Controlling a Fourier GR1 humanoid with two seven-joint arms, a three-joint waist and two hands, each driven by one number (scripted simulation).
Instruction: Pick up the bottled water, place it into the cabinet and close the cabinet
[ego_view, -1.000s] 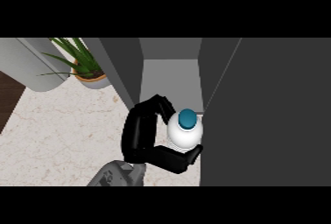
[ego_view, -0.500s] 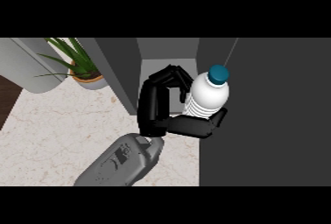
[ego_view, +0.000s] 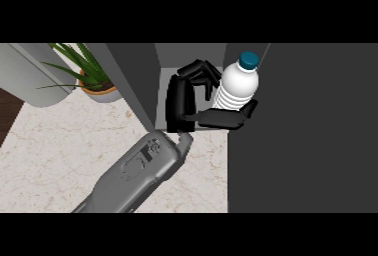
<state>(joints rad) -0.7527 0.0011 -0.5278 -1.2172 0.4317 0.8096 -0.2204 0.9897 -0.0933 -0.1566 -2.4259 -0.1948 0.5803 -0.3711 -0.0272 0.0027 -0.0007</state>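
The bottled water (ego_view: 238, 90), white with a blue cap, stands upright inside the open front of the dark grey cabinet (ego_view: 137, 85). My left hand (ego_view: 181, 102) is shut on it: the fingers curl round its far side and the thumb lies across its near base. The grey forearm comes in from the lower left. I cannot tell whether the bottle's base rests on the cabinet's light grey floor, because the thumb hides it. My right hand shows nowhere.
A large dark panel (ego_view: 310, 130), either the cabinet's door or its side, fills the right of the view beside the bottle. A potted green plant (ego_view: 92, 80) and a pale grey rounded object (ego_view: 33, 75) stand at the far left on the marble counter (ego_view: 59, 150).
My left hand has carried the bottle away from me, off the counter's edge and deeper into the cabinet's opening. More of the forearm now shows.
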